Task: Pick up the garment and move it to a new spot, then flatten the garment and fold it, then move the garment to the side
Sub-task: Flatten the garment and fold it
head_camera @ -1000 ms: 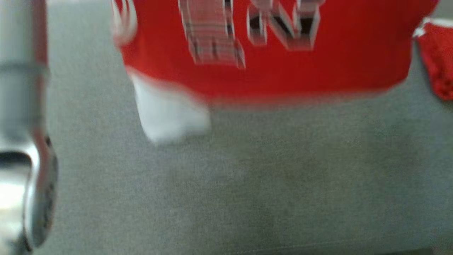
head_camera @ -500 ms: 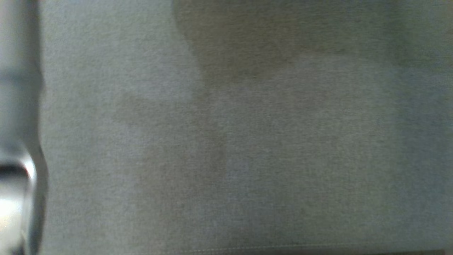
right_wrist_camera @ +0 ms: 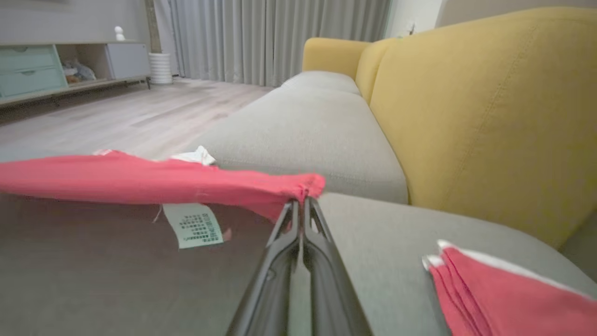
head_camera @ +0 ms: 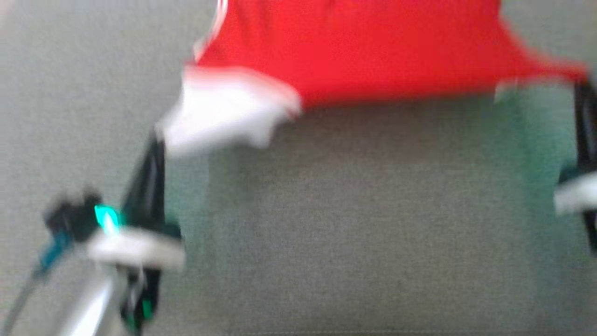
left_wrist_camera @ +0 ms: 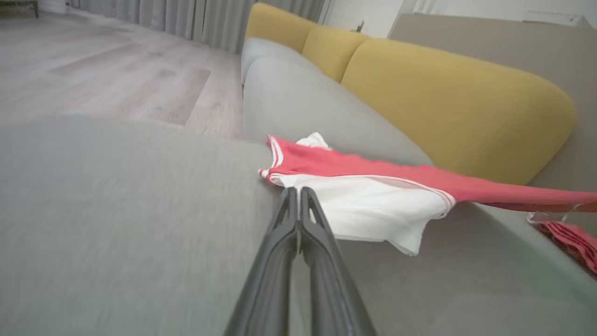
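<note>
Red-and-white fabric garment [head_camera: 373, 46], out of the head view a moment earlier, is held taut over the grey sofa cushion [head_camera: 326, 233], clamped by left hand [left_wrist_camera: 298, 191] and right hand [right_wrist_camera: 301, 201]; flattening is judged next.

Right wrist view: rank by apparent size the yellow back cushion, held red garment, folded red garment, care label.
1. yellow back cushion
2. held red garment
3. folded red garment (cropped, nearer camera: unsure)
4. care label

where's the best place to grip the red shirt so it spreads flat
By its two outer corners, one from each side. The left fingers pinch the white corner, the right fingers the red hem corner, and the red shirt hangs taut between them.
</note>
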`<state>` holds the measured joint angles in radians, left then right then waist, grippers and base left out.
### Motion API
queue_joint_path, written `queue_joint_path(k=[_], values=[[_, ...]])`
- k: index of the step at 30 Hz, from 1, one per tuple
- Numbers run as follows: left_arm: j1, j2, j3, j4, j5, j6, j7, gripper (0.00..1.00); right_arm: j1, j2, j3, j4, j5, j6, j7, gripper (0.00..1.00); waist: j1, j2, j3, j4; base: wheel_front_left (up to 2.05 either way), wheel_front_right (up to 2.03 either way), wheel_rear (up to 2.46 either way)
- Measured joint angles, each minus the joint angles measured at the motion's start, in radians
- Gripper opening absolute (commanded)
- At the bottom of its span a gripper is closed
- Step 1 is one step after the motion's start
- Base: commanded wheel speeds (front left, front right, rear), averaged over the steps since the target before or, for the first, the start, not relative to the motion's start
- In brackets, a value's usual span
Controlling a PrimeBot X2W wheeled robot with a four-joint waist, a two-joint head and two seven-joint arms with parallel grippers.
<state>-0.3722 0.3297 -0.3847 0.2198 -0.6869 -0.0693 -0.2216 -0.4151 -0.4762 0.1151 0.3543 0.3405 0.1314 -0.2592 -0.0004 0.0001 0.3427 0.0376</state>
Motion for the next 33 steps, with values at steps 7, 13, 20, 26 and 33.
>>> queue_joint_path(k=[7,13,20,26,33], values=[[0.470,0.040,-0.042,-0.247,-0.040,0.123,0.069,0.00,0.456,0.065,-0.103,-0.181,-0.085,0.000,0.001,0.00,-0.0001,0.0000,-0.137,0.000,0.00,0.00,0.00],[0.552,0.062,-0.052,-0.343,-0.054,0.158,0.098,0.00,0.579,0.112,-0.153,-0.231,-0.090,0.000,0.001,0.00,0.0000,0.0000,-0.172,0.001,0.00,0.00,0.00],[0.347,0.038,-0.045,-0.303,-0.065,0.120,0.123,0.00,0.469,0.124,-0.141,-0.180,-0.075,0.000,0.013,0.00,0.0004,0.0000,-0.136,-0.011,0.00,0.00,0.00],[0.084,0.017,-0.050,-0.168,-0.061,0.065,0.161,0.00,0.274,0.116,-0.075,-0.075,-0.064,0.000,0.016,0.00,0.0006,0.0000,-0.073,-0.028,0.00,0.00,0.00],[-0.125,-0.033,-0.056,-0.011,-0.056,0.024,0.158,0.00,0.102,0.100,-0.025,0.066,-0.057,0.000,0.020,0.00,0.0006,0.0000,0.004,-0.052,0.00,0.00,0.00]])
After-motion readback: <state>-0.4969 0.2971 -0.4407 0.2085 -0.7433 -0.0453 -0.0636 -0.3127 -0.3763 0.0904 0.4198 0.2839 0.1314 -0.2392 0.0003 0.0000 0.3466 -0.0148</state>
